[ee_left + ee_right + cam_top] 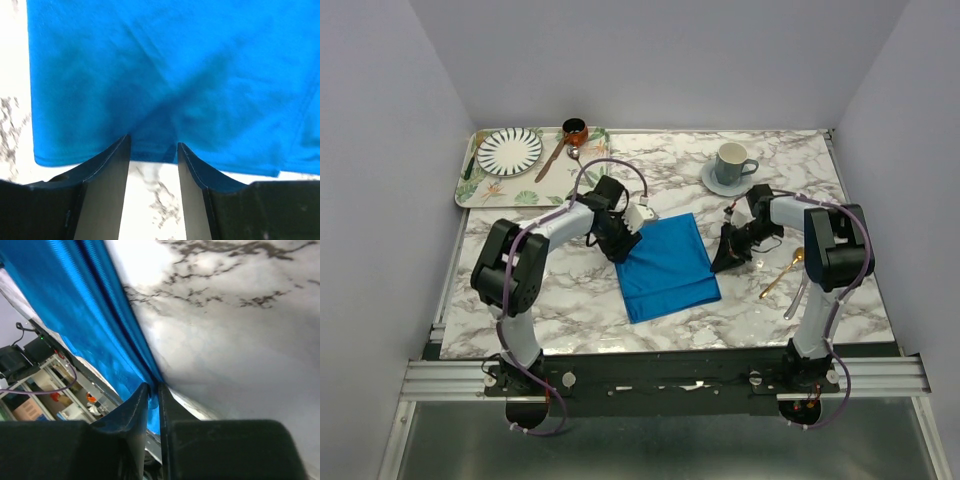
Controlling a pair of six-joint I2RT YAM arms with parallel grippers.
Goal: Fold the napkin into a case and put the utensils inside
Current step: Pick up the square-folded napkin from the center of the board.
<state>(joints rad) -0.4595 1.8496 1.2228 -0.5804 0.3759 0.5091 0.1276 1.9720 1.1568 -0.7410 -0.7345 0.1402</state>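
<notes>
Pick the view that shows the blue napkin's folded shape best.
Top external: the whole napkin lies in view, a rectangle on the marble table. Left wrist shows only two edges meeting at a corner and blurred cloth; right wrist catches it edge-on, as a blue strip.

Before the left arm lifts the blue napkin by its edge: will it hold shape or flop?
Probably floppy: the napkin shows soft creases and lies limp and flat. Likely light, so a push may bunch it rather than slide it. The glossy marble table could let it slip.
</notes>
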